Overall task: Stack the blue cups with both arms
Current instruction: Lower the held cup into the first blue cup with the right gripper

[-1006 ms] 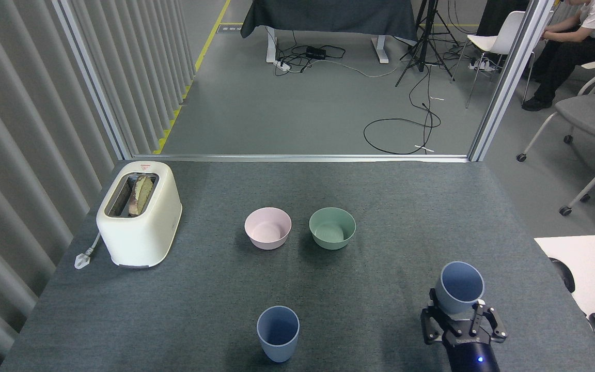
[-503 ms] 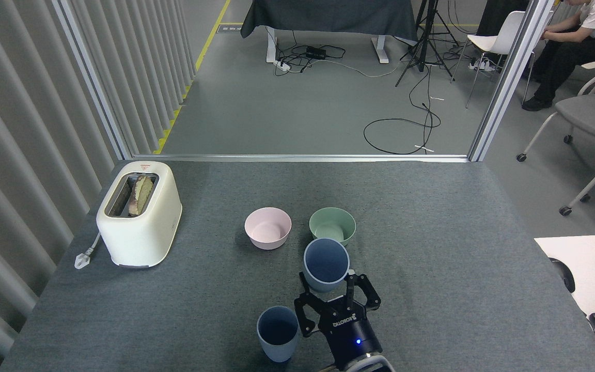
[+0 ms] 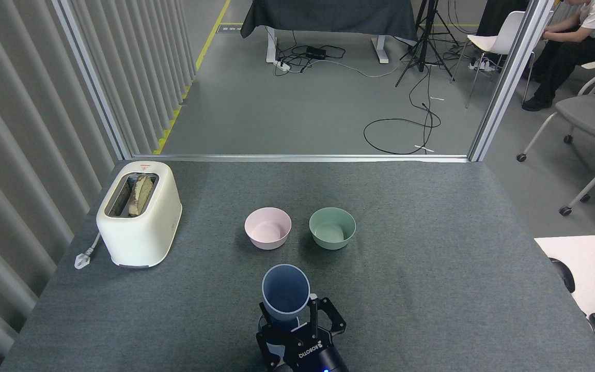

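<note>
The fingers [image 3: 314, 310] of the right gripper [image 3: 297, 321] clamp one cup [image 3: 285, 293] directly above the other cup [image 3: 262, 324], which is mostly hidden beneath. Lowering straight and level should nest them; any tilt risks catching the rim. The left arm is unseen.

right pincer [image 3: 297, 323] | carried blue cup [image 3: 285, 298] leftward | now over second cup [image 3: 262, 326]

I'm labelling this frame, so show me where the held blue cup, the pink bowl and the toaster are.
held blue cup [image 3: 285, 294]: head view, on its inner wall just below the rim.
pink bowl [image 3: 268, 228]: head view, on its inside bottom.
toaster [image 3: 145, 227]: head view, on its white side panel.
</note>
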You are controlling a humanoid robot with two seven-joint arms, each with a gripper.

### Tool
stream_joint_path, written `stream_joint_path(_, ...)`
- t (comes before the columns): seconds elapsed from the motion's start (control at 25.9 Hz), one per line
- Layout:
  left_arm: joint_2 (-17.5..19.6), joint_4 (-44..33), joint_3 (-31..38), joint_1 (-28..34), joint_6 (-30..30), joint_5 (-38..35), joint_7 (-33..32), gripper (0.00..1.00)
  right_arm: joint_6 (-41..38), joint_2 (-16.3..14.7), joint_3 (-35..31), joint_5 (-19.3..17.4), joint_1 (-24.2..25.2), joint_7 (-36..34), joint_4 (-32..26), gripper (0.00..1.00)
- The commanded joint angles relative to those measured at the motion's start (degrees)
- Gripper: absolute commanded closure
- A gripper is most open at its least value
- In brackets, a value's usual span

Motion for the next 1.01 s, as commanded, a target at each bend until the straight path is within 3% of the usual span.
stream_joint_path(0.0, 0.0, 0.1, 0.1, 0.0, 0.0, 0.0, 0.1, 0.00, 0.0, 0.0, 0.8, 0.0, 0.2, 0.3, 0.6, 0.29)
stream_joint_path(0.85, 0.0, 0.1, 0.2, -0.1, 0.0, 0.0, 0.0, 0.00, 0.4, 0.6, 0.3, -0.3, 1.0, 0.2, 5.5, 0.28)
stream_joint_path(0.97, 0.0, 0.1, 0.2, -0.1, 0.0, 0.0, 0.0, 0.00, 0.4, 0.6, 0.2, -0.5, 0.9, 0.2, 5.9, 0.24)
